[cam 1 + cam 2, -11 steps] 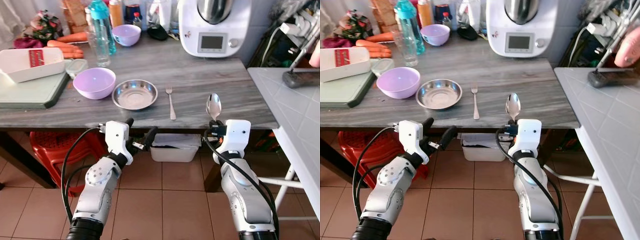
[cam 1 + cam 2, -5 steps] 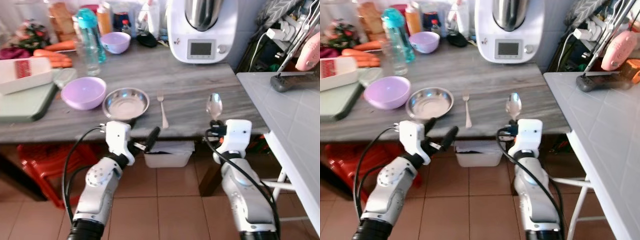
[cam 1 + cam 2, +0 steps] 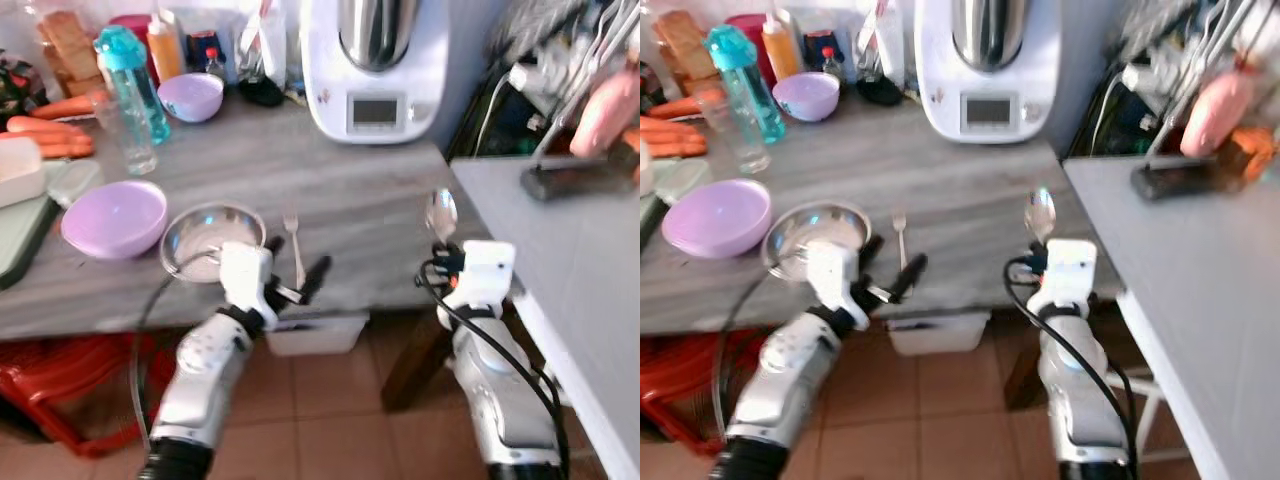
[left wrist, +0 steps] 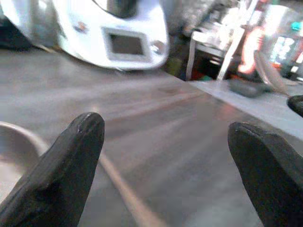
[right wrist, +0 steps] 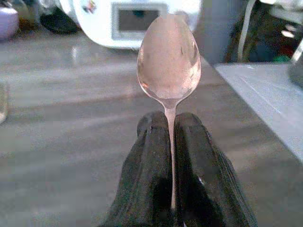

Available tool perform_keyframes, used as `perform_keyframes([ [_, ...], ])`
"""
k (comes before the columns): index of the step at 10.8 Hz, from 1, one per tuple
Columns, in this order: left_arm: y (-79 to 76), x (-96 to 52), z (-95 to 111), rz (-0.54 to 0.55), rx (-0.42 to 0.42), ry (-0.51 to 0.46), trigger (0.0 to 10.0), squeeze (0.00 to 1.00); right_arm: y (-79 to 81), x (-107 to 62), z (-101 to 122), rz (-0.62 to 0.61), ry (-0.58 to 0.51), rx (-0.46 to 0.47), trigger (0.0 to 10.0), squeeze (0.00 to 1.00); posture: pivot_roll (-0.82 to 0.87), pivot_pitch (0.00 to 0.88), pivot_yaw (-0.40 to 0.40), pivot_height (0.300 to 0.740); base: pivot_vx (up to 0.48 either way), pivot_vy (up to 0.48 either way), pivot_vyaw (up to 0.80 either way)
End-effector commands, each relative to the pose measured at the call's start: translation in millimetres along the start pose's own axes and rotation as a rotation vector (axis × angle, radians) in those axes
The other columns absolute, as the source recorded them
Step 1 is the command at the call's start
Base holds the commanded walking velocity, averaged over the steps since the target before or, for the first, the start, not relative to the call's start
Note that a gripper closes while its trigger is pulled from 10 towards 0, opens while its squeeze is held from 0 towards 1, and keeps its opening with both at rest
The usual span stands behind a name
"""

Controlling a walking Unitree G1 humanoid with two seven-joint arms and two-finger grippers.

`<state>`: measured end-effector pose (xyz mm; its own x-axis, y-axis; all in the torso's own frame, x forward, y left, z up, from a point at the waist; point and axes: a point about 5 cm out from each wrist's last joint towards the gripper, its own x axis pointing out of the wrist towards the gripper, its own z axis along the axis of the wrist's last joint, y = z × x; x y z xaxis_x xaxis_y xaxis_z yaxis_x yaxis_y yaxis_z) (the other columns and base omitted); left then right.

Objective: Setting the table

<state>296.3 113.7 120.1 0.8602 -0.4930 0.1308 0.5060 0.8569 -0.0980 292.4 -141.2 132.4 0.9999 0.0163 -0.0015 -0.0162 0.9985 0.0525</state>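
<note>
A steel bowl (image 3: 205, 232) sits near the front edge of the grey wooden table (image 3: 370, 190), with a fork (image 3: 295, 250) lying just to its right and a large purple bowl (image 3: 113, 217) to its left. My left gripper (image 3: 296, 263) is open, its fingers (image 4: 71, 165) spread low over the front edge beside the fork and the steel bowl. My right gripper (image 5: 169, 137) is shut on the handle of a spoon (image 3: 441, 214), which stands upright over the table's front right corner.
A white kitchen machine (image 3: 375, 55), a small purple bowl (image 3: 190, 95), a teal bottle (image 3: 128, 70), a glass (image 3: 113, 135) and carrots (image 3: 50, 140) stand further back. A white side table (image 3: 590, 260) adjoins on the right. A red stool (image 3: 50, 400) and plastic box (image 3: 318, 335) sit underneath.
The camera has moved nearer and to the right, with blur. My left gripper has come up over the table's front edge by the fork. The spoon stays held upright.
</note>
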Motion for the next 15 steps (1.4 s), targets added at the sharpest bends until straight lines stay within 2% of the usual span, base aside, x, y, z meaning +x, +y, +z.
perform_keyframes([
  [1,7.0,-4.8,5,0.043,0.024,-0.006,10.0,0.00,4.6,-0.8,1,0.019,-0.008,0.003,10.0,0.00,0.07,0.075,-0.008,0.740,0.000,0.000,0.00],
  [3,13.5,-11.5,10,0.066,0.055,-0.017,10.0,0.00,5.6,-0.5,0,0.030,-0.001,-0.002,10.0,0.00,0.08,0.078,-0.008,0.740,0.000,0.000,0.00],
  [4,16.4,-19.9,14,0.050,0.082,-0.027,10.0,0.00,8.1,0.1,-2,0.047,0.006,-0.008,10.0,0.00,0.08,0.079,-0.009,0.740,0.000,0.000,0.00],
  [7,16.4,-41.6,20,-0.044,0.126,-0.005,10.0,0.00,12.4,3.2,-3,0.069,0.009,-0.007,10.0,0.00,0.11,0.093,-0.008,0.740,0.000,0.000,0.14],
  [8,13.2,-51.4,18,-0.109,0.125,0.032,10.0,0.00,14.6,6.7,-3,0.068,0.005,-0.001,10.0,0.00,0.12,0.098,-0.002,0.740,0.000,0.000,0.52],
  [9,11.4,-54.5,17,-0.138,0.115,0.047,10.0,0.00,15.1,7.9,-3,0.063,0.004,0.007,10.0,0.00,0.12,0.098,-0.002,0.740,0.000,0.000,0.52],
  [11,9.0,-56.0,17,-0.174,0.106,0.065,10.0,0.00,16.6,12.1,-3,0.051,-0.004,0.023,10.0,0.00,0.11,0.117,0.026,0.740,0.000,0.000,0.77],
  [13,2.6,-50.1,16,-0.221,0.093,0.074,10.0,0.00,24.2,19.4,-2,0.052,-0.014,0.045,10.0,0.00,0.10,0.123,0.030,0.740,0.000,0.000,0.62],
  [15,1.0,-48.0,18,-0.232,0.085,0.069,10.0,0.00,20.2,24.8,2,0.017,-0.023,0.060,10.0,0.00,0.11,0.130,0.016,0.740,0.000,0.000,0.20],
])
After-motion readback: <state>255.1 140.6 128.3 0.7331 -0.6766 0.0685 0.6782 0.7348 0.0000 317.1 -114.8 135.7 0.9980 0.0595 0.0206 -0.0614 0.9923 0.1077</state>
